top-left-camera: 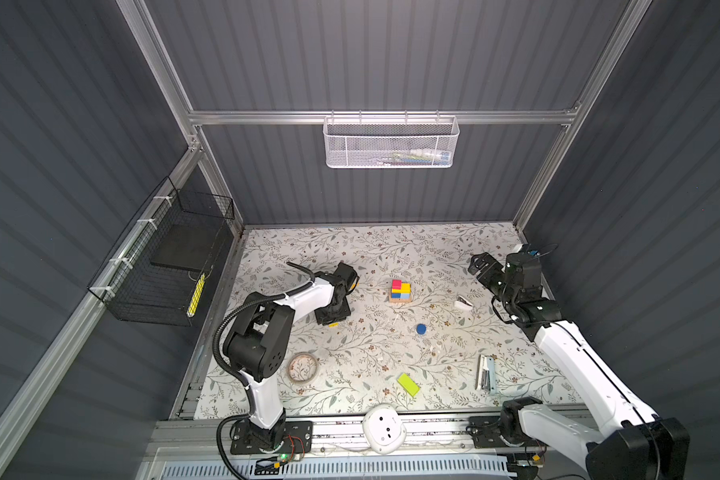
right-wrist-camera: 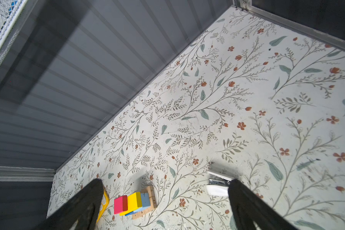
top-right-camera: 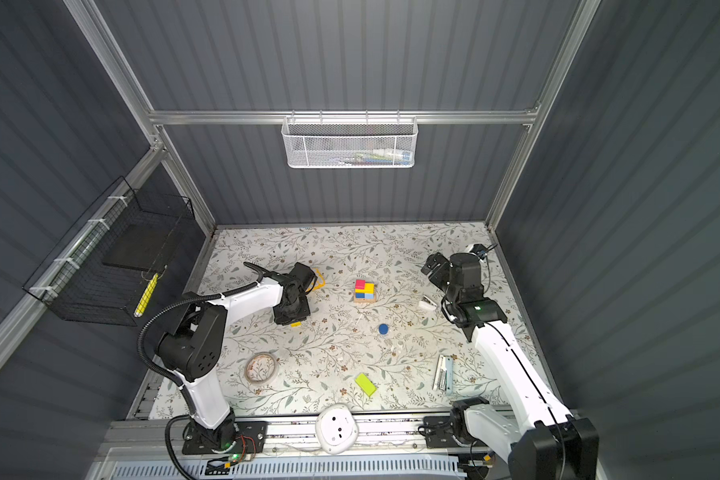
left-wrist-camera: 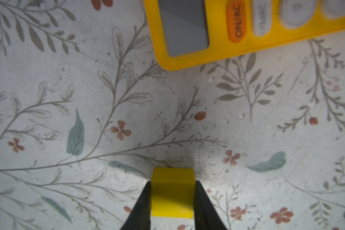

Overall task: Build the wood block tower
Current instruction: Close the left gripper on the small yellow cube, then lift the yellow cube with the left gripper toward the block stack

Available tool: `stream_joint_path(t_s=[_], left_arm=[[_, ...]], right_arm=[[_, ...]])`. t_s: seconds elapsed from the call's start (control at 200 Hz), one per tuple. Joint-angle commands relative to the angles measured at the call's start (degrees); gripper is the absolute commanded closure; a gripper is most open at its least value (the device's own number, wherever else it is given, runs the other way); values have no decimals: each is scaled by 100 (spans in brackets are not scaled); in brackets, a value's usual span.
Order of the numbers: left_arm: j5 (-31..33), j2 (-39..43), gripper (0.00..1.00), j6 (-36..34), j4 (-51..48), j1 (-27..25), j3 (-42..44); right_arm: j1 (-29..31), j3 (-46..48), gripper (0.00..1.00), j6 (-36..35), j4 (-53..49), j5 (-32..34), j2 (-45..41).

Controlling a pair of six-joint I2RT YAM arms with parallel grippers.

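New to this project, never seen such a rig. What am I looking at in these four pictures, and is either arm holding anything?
Two robot arms with two-finger grippers stand at the near edge of a flower-patterned table. Two pictures are top views from one overhead camera pair. The other two come from cameras on the arms' wrists, looking past the fingers.

On the table are a part-built wood block tower of coloured cubes on tan bars, a loose blue cylinder, a lime bar, a tape roll, a stapler, a small white object and a yellow calculator.

The left gripper has its jaws against both sides of a yellow block, which looks to rest on the table. The right gripper is wide open and empty.
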State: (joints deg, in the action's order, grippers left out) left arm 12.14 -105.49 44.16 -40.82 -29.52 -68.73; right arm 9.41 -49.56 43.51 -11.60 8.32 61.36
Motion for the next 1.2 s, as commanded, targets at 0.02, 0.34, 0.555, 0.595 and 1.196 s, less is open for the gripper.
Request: stream_joint_path(t_s=[0.02, 0.34, 0.555, 0.595, 1.196], left_arm=[[-6, 200, 75, -153, -168, 34, -170], [-227, 329, 75, -705, -793, -4, -1428], [-138, -50, 75, -1285, -1435, -289, -2902], [-111, -183, 74, -1371, -1524, -381, -3182], [-451, -2147, 75, -1719, -2263, -1437, -6308]], right_arm=[[-27, -142, 1, -18, 19, 37, 51], [-27, -133, 1, 1, 38, -10, 100], [-27, -98, 1, 0, 74, 4, 130], [-29, -106, 1, -1, 73, -3, 142], [-119, -41, 1, -17, 75, -49, 163]])
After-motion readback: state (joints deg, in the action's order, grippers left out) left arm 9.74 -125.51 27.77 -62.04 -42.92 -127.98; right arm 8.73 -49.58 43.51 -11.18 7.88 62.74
